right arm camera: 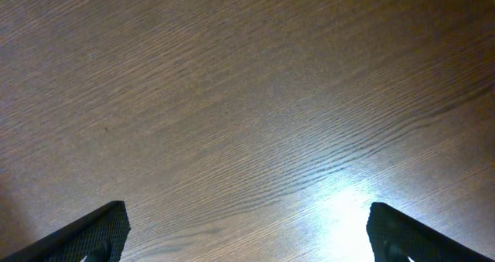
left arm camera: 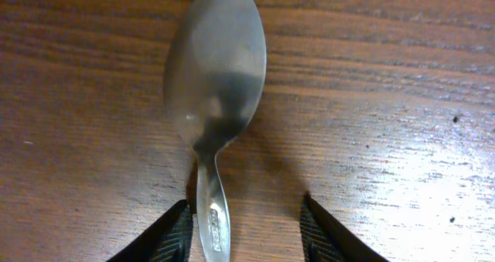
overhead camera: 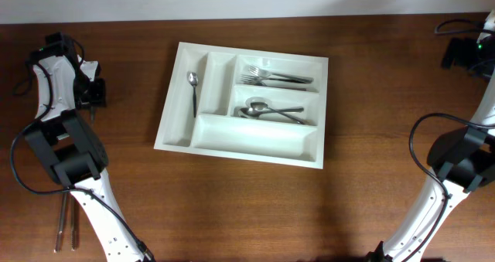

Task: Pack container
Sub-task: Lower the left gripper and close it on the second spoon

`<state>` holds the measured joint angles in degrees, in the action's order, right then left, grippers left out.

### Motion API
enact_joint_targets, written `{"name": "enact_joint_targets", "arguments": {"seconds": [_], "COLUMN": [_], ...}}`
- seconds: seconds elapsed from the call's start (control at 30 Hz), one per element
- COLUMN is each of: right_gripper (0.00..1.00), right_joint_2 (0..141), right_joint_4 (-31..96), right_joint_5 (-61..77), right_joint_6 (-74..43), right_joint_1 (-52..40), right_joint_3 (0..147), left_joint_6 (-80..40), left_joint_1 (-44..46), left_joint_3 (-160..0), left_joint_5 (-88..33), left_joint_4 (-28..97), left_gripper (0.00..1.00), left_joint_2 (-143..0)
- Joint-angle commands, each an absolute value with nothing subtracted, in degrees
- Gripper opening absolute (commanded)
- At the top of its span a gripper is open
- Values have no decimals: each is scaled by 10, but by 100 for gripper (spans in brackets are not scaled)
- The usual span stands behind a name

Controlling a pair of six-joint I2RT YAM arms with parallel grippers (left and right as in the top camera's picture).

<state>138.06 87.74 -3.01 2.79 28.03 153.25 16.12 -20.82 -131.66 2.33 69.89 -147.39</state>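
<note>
Right up against the lens, the left pincer (left arm camera: 246,229) stands with its two black fingers (left arm camera: 166,235) partly apart, astride the handle of a spoon (left arm camera: 216,84). There's a gap on the right-hand side of that handle, so nothing is pinched yet! The spoon lies flat on the tabletop (left arm camera: 402,100), bowl toward the top of the frame, handle running down between the fingers.

Over on the other arm, the right pincer (right arm camera: 247,235) is spread as wide as it goes, with bare wood beneath it and nothing in its grasp.

Further out, from above, the container (overhead camera: 255,136) sits open side up in the middle of the frame, well apart from both arms. Its long axis runs left to right, dipping a touch toward the right. The two narrow compartments stand at its left end, and the three long ones lie along its length. One small spoon (overhead camera: 192,88) is in the leftmost slot, forks (overhead camera: 274,78) lie in the top long one, more spoons (overhead camera: 271,110) in the middle one, and the bottom one is bare.

I'd call the container stiff, light and smooth. A nudge would likely slide it, so I'd take it by a rim wall.

Down at the lower left lie two slim utensils (overhead camera: 66,219), and I can't tell what they are.
</note>
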Motion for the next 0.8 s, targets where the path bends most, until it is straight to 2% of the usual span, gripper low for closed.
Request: {"name": "enact_joint_targets", "arguments": {"seconds": [0.0, 0.07, 0.2, 0.37, 0.63, 0.77], "right_gripper": [99, 98, 98, 99, 99, 99], "right_joint_2": [1384, 1384, 1384, 1384, 1384, 1384], "right_joint_4": [875, 875, 875, 875, 875, 875], "right_joint_5": [-33, -33, -33, -33, -33, -33], "right_joint_6": [23, 23, 23, 23, 23, 23], "right_joint_1": [278, 278, 278, 278, 278, 278], "right_joint_3": [1530, 1530, 1530, 1530, 1530, 1530], "left_joint_6": [166, 166, 166, 166, 163, 163], "left_joint_1": [-212, -212, -212, -212, -212, -211], "left_joint_3": [-1312, -1312, -1312, -1312, -1312, -1312], "left_joint_5": [22, 21, 22, 22, 22, 22], "left_joint_4": [689, 687, 685, 685, 686, 690], "left_gripper": [41, 39, 28, 21, 2, 2], "left_joint_2": [-1491, -1491, -1491, -1491, -1491, -1490]}}
